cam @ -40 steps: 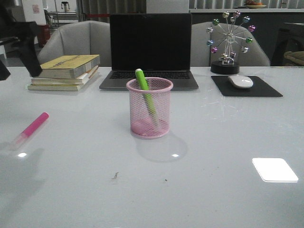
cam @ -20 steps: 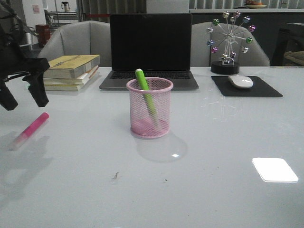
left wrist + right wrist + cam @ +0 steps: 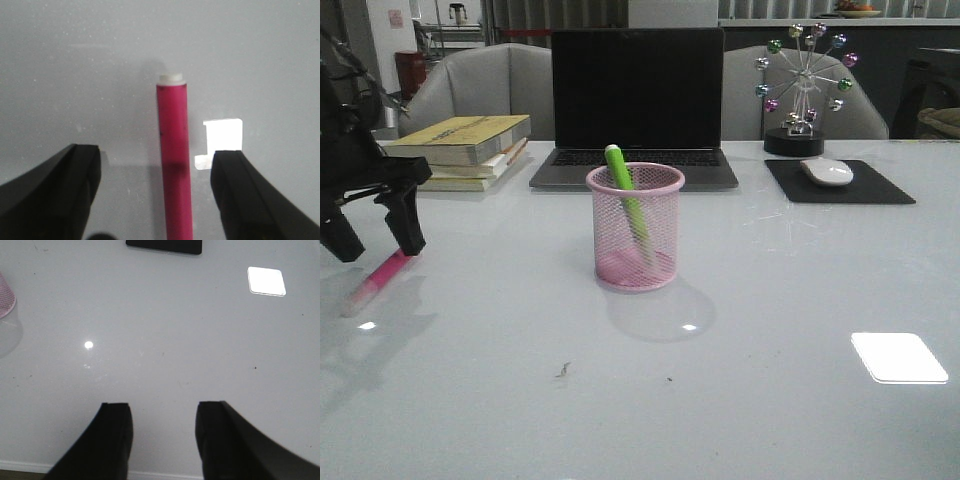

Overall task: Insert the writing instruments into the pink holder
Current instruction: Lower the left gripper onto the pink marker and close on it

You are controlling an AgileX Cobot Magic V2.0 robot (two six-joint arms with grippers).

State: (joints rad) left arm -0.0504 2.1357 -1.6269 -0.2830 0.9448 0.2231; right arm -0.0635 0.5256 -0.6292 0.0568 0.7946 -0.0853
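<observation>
The pink mesh holder [image 3: 635,227] stands at the table's middle with the green marker [image 3: 623,190] leaning inside it, top poking above the rim. The magenta marker [image 3: 380,279] lies flat at the far left, pale cap toward the front. My left gripper [image 3: 378,245] hangs open right over it, one finger on each side. In the left wrist view the marker [image 3: 174,155] runs between the two black fingers [image 3: 65,185], closer to one, untouched. My right gripper [image 3: 162,412] is open over bare table; it does not show in the front view. The holder's edge [image 3: 6,297] peeks in there.
A stack of books [image 3: 460,150] sits behind the left gripper. A laptop [image 3: 637,105] stands behind the holder. At the back right are a mouse [image 3: 827,171] on a black pad [image 3: 840,185] and a ferris-wheel ornament [image 3: 804,90].
My left gripper has come almost straight down to straddle the magenta marker. The marker and holder have not moved.
</observation>
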